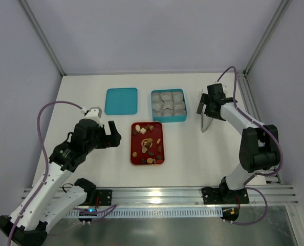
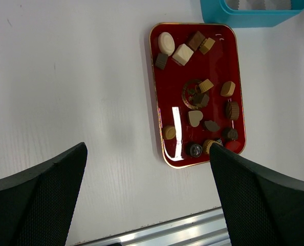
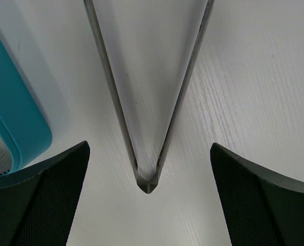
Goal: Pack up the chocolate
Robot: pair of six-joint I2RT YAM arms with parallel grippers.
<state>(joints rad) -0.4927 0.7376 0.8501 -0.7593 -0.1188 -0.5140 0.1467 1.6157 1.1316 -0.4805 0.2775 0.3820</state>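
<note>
Right gripper (image 3: 149,151) is spread over tongs (image 3: 148,183); it should be lowered square and closed across both legs, clear of the hinge; left gripper (image 2: 148,147) is also spread.

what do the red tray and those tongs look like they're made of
Red tray: glossy, likely lacquered metal or hard plastic; it shows a bright glare streak and a gold rim. Tongs: thin grey strips with a dull sheen, probably steel.

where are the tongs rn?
Top view: the tongs lie flat on the table at the right, just right of the teal box. The right gripper is above them, open, not gripping.
</note>
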